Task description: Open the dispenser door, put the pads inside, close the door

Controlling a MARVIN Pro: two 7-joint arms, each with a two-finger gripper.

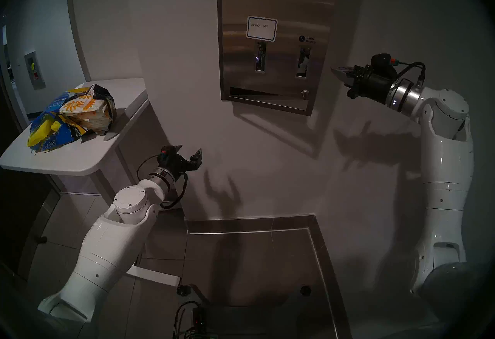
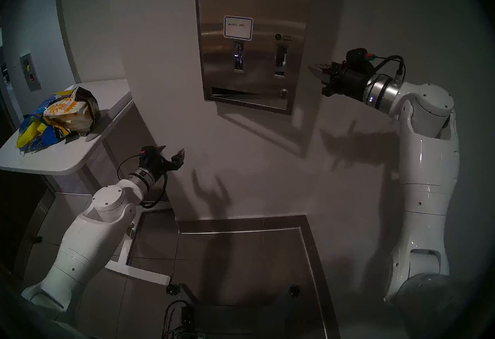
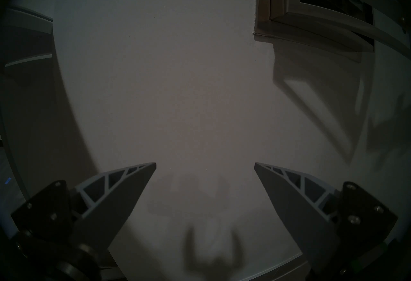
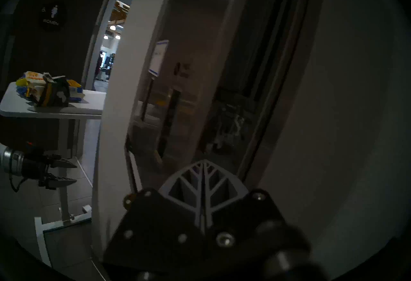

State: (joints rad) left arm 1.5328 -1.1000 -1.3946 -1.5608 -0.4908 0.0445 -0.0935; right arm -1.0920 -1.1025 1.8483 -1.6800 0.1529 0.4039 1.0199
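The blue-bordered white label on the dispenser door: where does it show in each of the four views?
Head stereo left: the label sits upper centre, above the left lever slot.
Head stereo right: the label sits upper centre, slightly further left.
Left wrist: not in view; only the dispenser's bottom corner shows.
Right wrist: the label is seen edge-on, centre-left.
Shared landmark: the dispenser.

A brushed-steel dispenser door [image 1: 278,35] carries a white label [image 1: 261,28] bordered in blue on a pale grey wall [image 1: 174,62]. On a white table [image 1: 80,153], white pads [image 1: 88,113] printed with orange flowers sit in a torn blue-and-yellow bag [image 1: 51,129]. Glossy white arms end in black grippers with grey fingers [image 3: 124,196]. Grey tiles [image 1: 160,247] cover the floor.
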